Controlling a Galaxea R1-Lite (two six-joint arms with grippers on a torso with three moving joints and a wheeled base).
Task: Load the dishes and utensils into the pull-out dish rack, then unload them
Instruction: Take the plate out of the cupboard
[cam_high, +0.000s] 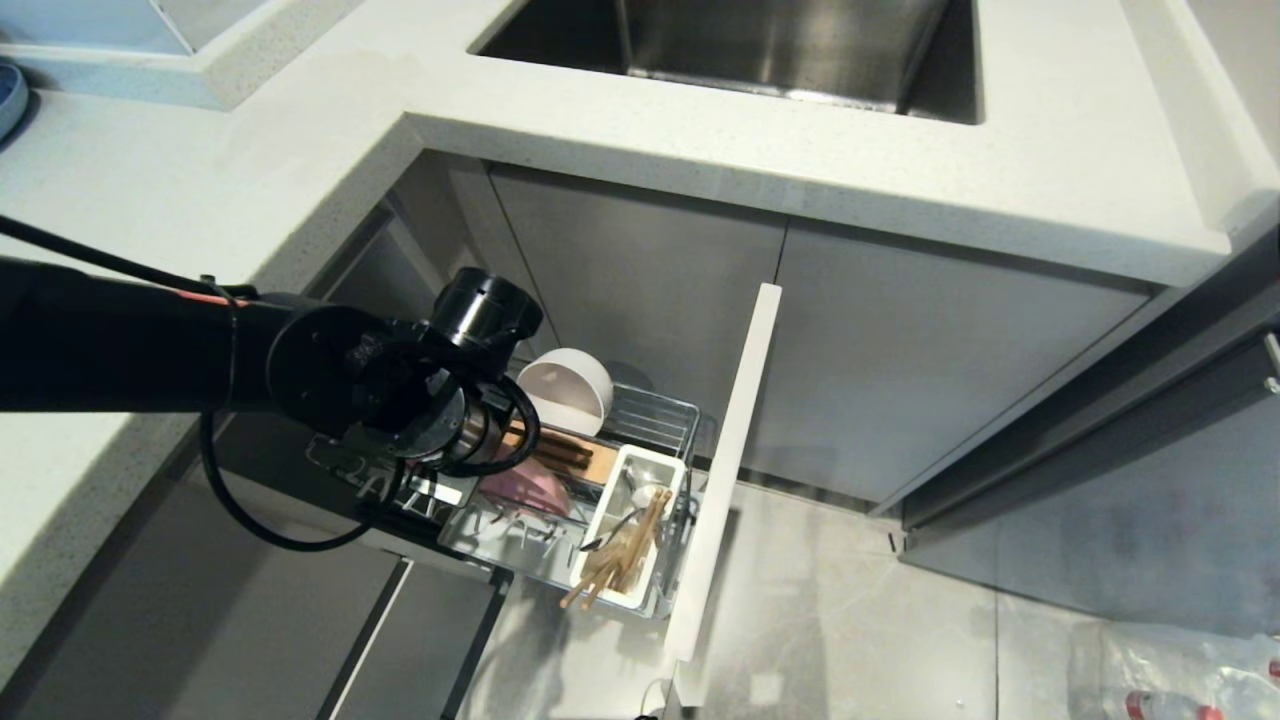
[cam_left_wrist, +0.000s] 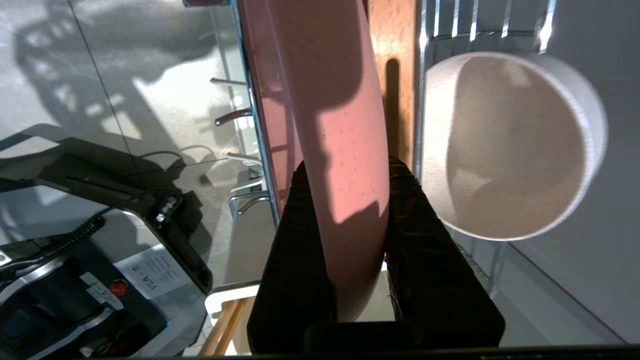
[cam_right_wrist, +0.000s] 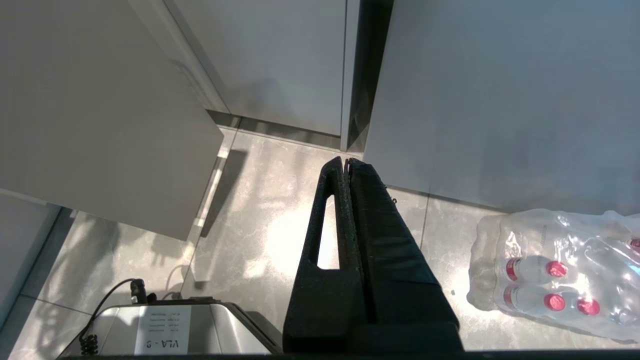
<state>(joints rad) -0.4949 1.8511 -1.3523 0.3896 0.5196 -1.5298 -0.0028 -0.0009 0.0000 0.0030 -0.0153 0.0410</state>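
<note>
Pink plate (cam_left_wrist: 345, 125): stands on edge in the pull-out dish rack (cam_high: 655, 405), beside the brown wooden slotted insert (cam_left_wrist: 397, 45); its faces run roughly at right angles to the rack's pale front panel (cam_high: 725, 470). Its rim lies between the two fingers of the left gripper (cam_left_wrist: 345, 240), one black finger (cam_left_wrist: 300, 250) on each face; the gripper is closed onto the rim.

White bowl (cam_high: 567, 390): on its side at the rear of the rack, just beside the plate, opening facing the plate.

Chopsticks (cam_high: 620, 555): in the white utensil caddy (cam_high: 612, 505) at the front of the rack, leaning, long axis running from the caddy out over its near end. Spoon (cam_high: 615, 525): in the same caddy, beside the chopsticks.

Right gripper (cam_right_wrist: 347, 165): hangs above the floor (cam_right_wrist: 260, 200), well apart from the rack, fingers pressed together and empty. A shrink-wrapped pack of bottles (cam_right_wrist: 555, 270) lies on the floor near it.
</note>
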